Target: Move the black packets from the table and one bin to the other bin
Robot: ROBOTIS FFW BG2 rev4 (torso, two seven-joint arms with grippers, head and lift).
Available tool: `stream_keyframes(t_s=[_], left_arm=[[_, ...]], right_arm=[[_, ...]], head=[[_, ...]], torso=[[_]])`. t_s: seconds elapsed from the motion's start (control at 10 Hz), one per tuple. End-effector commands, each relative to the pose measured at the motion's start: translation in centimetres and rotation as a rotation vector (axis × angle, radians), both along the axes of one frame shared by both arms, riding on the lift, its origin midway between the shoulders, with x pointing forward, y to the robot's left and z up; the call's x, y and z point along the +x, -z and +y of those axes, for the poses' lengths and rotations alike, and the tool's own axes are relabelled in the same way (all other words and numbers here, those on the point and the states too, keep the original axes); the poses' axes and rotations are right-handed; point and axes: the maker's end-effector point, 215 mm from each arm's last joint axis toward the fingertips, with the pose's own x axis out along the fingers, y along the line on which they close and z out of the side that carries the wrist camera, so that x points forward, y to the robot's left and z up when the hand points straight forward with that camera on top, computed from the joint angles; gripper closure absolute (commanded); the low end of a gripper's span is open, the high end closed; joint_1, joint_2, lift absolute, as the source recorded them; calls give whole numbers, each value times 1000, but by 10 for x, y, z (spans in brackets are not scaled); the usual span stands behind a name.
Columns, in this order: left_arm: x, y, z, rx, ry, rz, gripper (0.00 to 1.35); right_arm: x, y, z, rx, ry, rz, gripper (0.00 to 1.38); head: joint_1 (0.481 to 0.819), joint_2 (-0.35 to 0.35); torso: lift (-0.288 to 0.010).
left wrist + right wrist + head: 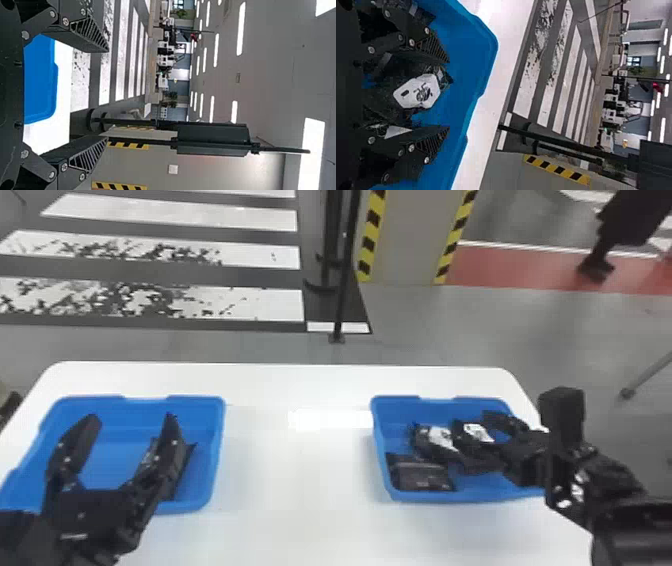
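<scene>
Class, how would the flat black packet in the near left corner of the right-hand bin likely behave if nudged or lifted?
The black packet lies flat and broad, so a nudge would probably slide it rather than roll it. Its faint sheen hints at a somewhat slippery surface. Lying near the bin's wall, it might soon stop there if pushed that way.

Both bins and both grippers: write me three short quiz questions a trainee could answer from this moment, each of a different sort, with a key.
1. True or false: the left gripper has its fingers spread apart.
2. Where do the most black packets show?
A. left bin
B. right bin
C. table, outside the bins
3. Fill in: between the right gripper's fingers lies a packet with a ____ label.
Key: 1 true; 2 B; 3 white
</scene>
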Motion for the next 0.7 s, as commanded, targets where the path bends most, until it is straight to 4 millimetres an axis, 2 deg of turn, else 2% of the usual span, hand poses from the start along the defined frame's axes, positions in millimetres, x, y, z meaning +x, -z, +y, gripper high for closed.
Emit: stream_keyframes(t_s=[0.0,0.2,0.3,0.4,0.6], left_arm=[[-1,-2,0,-1,-1,-6,274],[-2,-7,4,0,-10,-26,274],[-2,-9,7,1,-14,-33,274],[-2,-12,7,1,-15,-43,274],[-3,-11,8,-15,-16,-40,274]], right_arm=[[-5,-28,10,35,-23,-124,38],[-36,-61,34,194,-5,-306,131],[-52,-75,38,219,22,-354,134],[-60,-83,46,221,19,-373,136],[-64,-95,48,248,20,-416,136]], head=[[695,-150],[695,-138],[695,-121],[695,-112],[695,-98]], torso=[[-110],[-110],[-110],[-110],[-110]])
